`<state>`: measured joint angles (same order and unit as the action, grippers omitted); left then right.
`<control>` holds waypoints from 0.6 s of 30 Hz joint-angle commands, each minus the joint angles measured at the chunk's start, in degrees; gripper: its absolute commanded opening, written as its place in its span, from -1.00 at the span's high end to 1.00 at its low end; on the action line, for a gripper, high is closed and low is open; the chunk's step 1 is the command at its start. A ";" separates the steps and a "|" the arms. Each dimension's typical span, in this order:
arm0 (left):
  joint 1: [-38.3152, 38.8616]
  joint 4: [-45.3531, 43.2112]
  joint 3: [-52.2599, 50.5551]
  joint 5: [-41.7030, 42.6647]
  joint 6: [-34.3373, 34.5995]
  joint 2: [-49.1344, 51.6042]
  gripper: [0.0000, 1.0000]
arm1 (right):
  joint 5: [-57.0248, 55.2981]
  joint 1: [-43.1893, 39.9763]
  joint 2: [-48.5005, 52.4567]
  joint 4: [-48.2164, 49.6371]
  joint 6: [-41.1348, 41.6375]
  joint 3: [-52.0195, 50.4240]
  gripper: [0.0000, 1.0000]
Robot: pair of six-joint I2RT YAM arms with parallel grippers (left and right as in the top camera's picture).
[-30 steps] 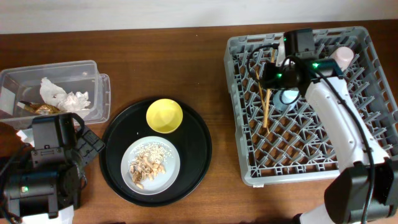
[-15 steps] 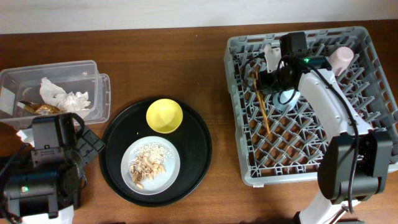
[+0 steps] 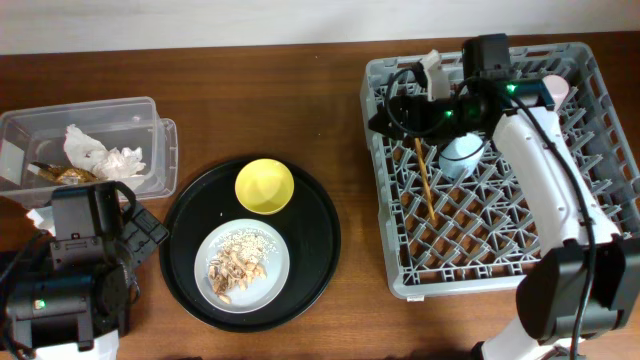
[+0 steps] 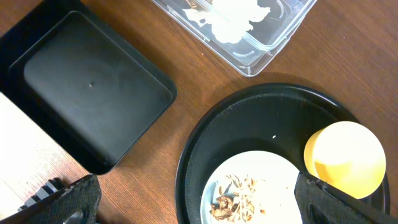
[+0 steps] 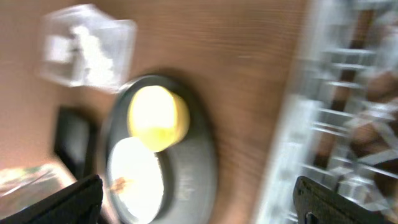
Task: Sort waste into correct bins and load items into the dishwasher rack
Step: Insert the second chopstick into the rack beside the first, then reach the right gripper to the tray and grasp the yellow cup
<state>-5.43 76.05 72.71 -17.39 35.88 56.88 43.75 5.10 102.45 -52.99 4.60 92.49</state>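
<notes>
Brown wooden table (image 3: pixel 300 110) under a pale wall (image 3: pixel 200 20); grey rack (image 3: pixel 480 283) holds chopsticks (image 3: pixel 425 185), black tray (image 3: pixel 320 230) carries yellow bowl (image 3: pixel 264 186). Left gripper (image 4: pixel 199 202) gapes wide, right gripper (image 5: pixel 199 199) likewise.

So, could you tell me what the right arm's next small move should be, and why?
Probably move the open right claw toward the yellow bowl on the black tray: the chopsticks already lie in the dishwasher rack, while the bowl is not yet loaded.
</notes>
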 commanded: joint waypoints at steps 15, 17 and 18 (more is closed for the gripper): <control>-0.33 -0.04 0.63 -0.42 0.57 0.04 -0.98 | -44.68 42.49 14.73 28.50 8.41 0.63 -0.54; -0.33 -0.04 0.63 -0.42 0.57 0.04 -0.98 | -44.70 43.32 18.18 30.84 9.11 0.63 -0.45; -0.33 -0.04 0.63 -0.42 0.57 0.04 -0.98 | -44.63 43.54 19.47 31.52 9.90 0.63 -0.42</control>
<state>-5.43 76.09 72.73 -17.39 35.88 56.88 2.17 47.88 118.06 -23.07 12.14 92.49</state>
